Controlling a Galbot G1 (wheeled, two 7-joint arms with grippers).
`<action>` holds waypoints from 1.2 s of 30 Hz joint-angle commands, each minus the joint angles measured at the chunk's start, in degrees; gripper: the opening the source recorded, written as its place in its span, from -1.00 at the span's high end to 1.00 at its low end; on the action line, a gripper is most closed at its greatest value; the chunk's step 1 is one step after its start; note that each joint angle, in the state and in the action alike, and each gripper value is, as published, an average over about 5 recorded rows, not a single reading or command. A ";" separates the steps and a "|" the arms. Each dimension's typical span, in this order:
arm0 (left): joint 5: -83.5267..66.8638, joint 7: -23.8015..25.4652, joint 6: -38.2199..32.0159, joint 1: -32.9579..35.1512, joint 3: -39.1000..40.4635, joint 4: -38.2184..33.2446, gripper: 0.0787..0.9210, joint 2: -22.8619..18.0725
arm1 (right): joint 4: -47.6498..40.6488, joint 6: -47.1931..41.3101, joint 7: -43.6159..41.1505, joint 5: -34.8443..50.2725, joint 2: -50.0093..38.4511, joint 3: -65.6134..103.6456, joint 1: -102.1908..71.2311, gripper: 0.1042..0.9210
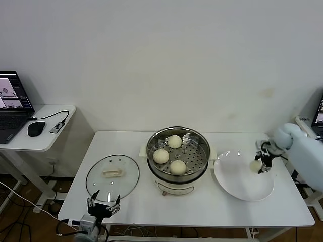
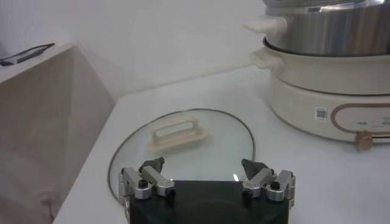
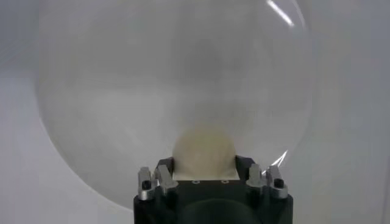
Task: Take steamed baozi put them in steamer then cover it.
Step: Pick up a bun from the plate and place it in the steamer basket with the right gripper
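Baozi (image 3: 204, 152) underside behind right hand (image 3: 204, 173)

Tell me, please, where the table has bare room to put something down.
Bare table lies behind the lid, left of the steamer, and along the front edge between lid and plate. The steamer tray holds three baozi. The right gripper holds the fourth over the plate; the left gripper waits by the lid.

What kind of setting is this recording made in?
Probably a lab or office room set up as a mock kitchen: a plain white table against a bare wall, an electric steamer on it, and a side desk with a laptop and mouse.
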 commanded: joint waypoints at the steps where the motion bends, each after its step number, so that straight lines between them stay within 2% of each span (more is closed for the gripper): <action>1: 1.21 -0.12 0.22 -0.07 -0.15 -0.37 -0.77 0.27 | 9.30 -6.05 -3.64 13.43 -3.12 -14.32 16.22 -0.28; 10: 1.79 -0.65 0.68 0.31 -0.36 -2.40 -0.77 0.51 | 16.71 -12.56 -4.60 27.40 0.13 -31.16 34.84 -0.28; 20: 1.73 -0.72 1.09 0.59 -0.53 -4.55 -0.77 0.48 | 18.21 -18.09 -4.69 34.85 9.42 -37.03 41.29 -0.28; 28: 1.55 -0.48 1.38 0.30 -0.48 -5.08 -0.77 0.28 | 16.85 -20.27 -3.75 34.73 15.81 -38.05 38.20 -0.28; 36: 1.21 -0.28 1.62 -0.08 -0.35 -5.20 -0.77 0.01 | 12.71 -21.05 -3.09 30.18 21.04 -34.79 30.97 -0.28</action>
